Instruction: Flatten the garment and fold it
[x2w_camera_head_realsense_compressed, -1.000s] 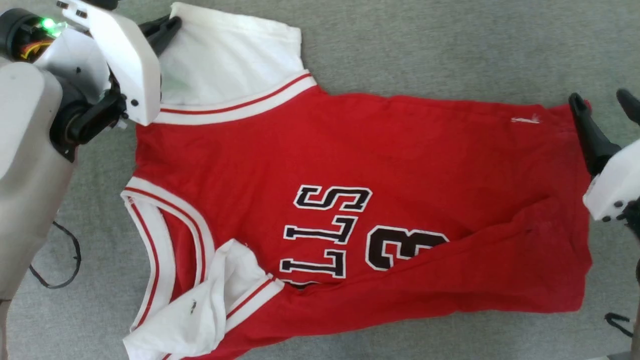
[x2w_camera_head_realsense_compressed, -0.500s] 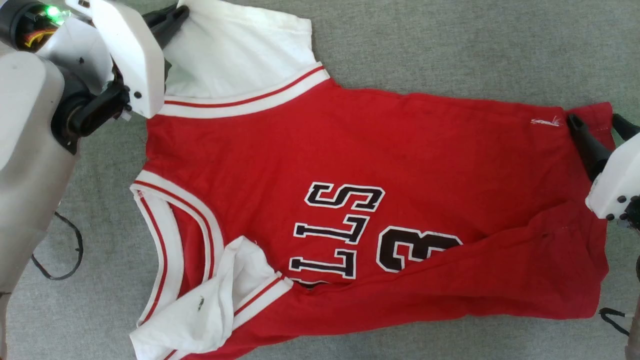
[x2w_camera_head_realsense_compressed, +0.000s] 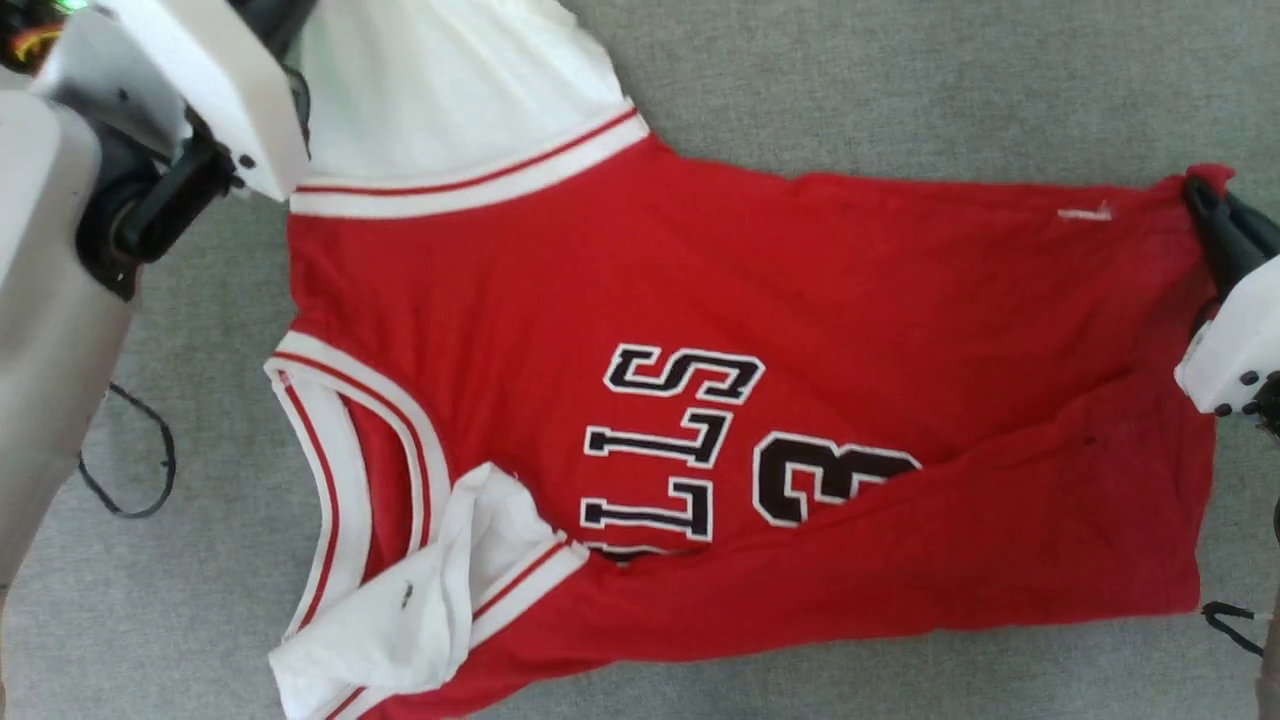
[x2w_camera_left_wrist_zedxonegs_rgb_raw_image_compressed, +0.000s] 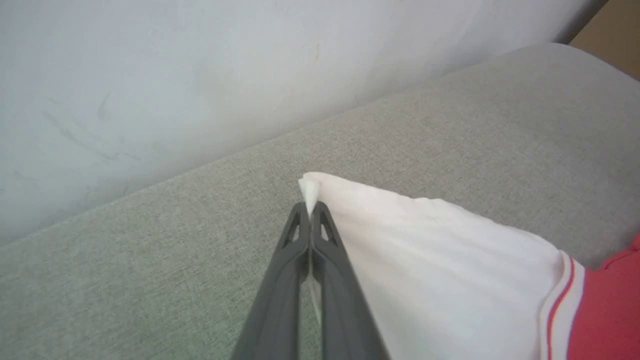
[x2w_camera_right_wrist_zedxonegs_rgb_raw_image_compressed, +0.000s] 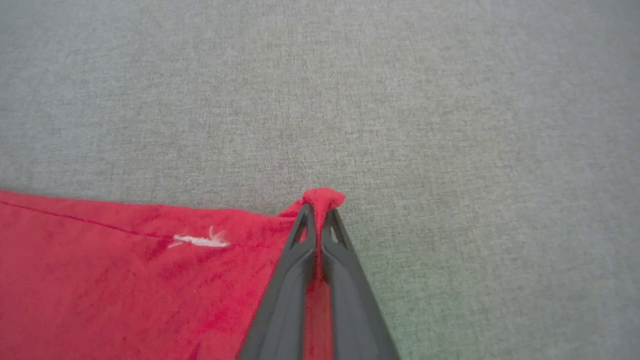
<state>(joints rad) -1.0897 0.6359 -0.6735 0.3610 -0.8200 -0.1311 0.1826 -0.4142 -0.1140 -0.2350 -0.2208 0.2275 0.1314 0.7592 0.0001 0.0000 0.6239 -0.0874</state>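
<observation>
Left claw (x2w_camera_left_wrist_zedxonegs_rgb_raw_image_compressed: 310, 210) clamps the far white sleeve corner of the garment (x2w_camera_head_realsense_compressed: 800, 270), right claw (x2w_camera_right_wrist_zedxonegs_rgb_raw_image_compressed: 318, 215) its far red hem corner; open grey upholstery (x2w_camera_right_wrist_zedxonegs_rgb_raw_image_compressed: 450, 100) beyond.

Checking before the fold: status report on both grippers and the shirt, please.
Left gripper shut on shirt sleeve corner; right gripper shut on hem corner. Shirt only partly spread out, near sleeve crumpled. Nothing on it.

Red garment (x2w_camera_head_realsense_compressed: 760, 290) on a speckled grey fabric surface (x2w_camera_head_realsense_compressed: 900, 80).
White sleeves (x2w_camera_head_realsense_compressed: 450, 90) at upper left and lower left of the head view; white trim (x2w_camera_head_realsense_compressed: 470, 185) with thin red stripes; black letters (x2w_camera_head_realsense_compressed: 650, 520) and "3" outlined white. Dark grey: left gripper (x2w_camera_left_wrist_zedxonegs_rgb_raw_image_compressed: 310, 210) and right gripper (x2w_camera_right_wrist_zedxonegs_rgb_raw_image_compressed: 318, 212); wall (x2w_camera_left_wrist_zedxonegs_rgb_raw_image_compressed: 150, 75) pale grey.
</observation>
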